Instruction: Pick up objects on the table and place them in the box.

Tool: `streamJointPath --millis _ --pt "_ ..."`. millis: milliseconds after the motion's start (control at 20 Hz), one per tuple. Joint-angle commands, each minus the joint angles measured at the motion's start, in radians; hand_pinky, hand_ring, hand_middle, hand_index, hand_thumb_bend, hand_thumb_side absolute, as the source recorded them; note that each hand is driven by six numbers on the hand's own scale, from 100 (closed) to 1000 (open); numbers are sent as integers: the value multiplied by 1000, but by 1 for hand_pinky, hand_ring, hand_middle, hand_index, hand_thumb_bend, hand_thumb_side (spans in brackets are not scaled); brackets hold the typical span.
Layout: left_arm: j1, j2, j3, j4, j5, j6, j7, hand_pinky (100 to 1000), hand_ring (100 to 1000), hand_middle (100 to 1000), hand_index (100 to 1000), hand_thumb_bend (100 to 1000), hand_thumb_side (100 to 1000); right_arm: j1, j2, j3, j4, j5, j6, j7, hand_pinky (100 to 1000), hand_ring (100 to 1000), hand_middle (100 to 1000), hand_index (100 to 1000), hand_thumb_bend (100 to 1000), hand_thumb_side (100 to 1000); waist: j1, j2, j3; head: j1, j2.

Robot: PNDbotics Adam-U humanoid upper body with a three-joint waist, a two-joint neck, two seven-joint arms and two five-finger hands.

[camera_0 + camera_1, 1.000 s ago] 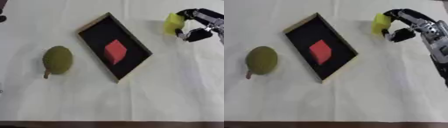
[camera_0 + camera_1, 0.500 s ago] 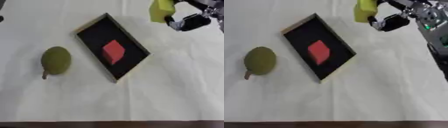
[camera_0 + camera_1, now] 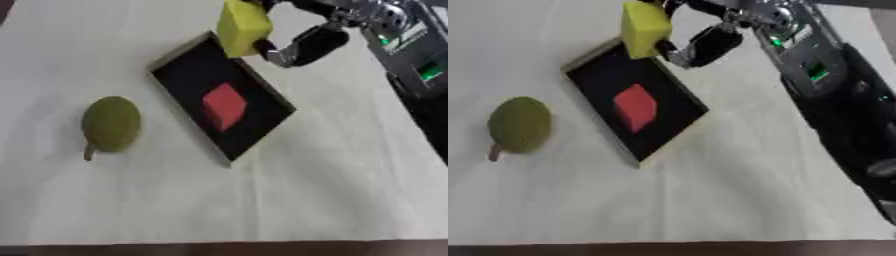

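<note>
So the right hand (image 3: 302, 42) comes in from the upper right and has its fingers and thumb curled onto a yellow block (image 3: 242, 27), pinching it up in the air. The block hangs just past the fingertips, on their left, over the far end of the box (image 3: 188, 55). Can't tell if its lower edge touches the rim or just floats above it.

The box is a shallow black tray with a pale rim, lying at a slant on the white table (image 3: 332, 190). Below and a bit left of the fingers there's 1 red cube (image 3: 225, 105) sitting inside it, roughly mid-tray.

Well off to the left of the fingers, outside the box, a green pear-shaped fruit (image 3: 111, 124) lies on the table with its stem pointing toward the near edge.
</note>
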Motion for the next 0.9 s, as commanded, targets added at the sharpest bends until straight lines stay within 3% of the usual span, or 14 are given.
streamJointPath --millis 50,400,700,900 --pt "-11 27 2 -18 2 -11 2 733 723 770 797 100 542 -27 45 9 46 65 -20 -11 914 728 539 613 100 100 9 -26 2 -11 3" --pt "-16 26 -4 -18 4 -17 -1 733 723 771 796 100 544 -42 161 0 200 207 -52 -88 908 719 531 605 100 100 13 -18 12 -29 -2" --pt "-16 22 -6 -18 3 -14 -6 732 724 772 797 100 550 -45 204 -23 302 312 -78 -162 909 736 550 627 100 100 11 -10 18 -35 -10" --pt "-15 19 -5 -18 3 -10 -7 732 725 773 797 100 552 -39 214 -12 318 343 -123 -146 938 823 680 815 100 100 10 -7 18 -34 -8"
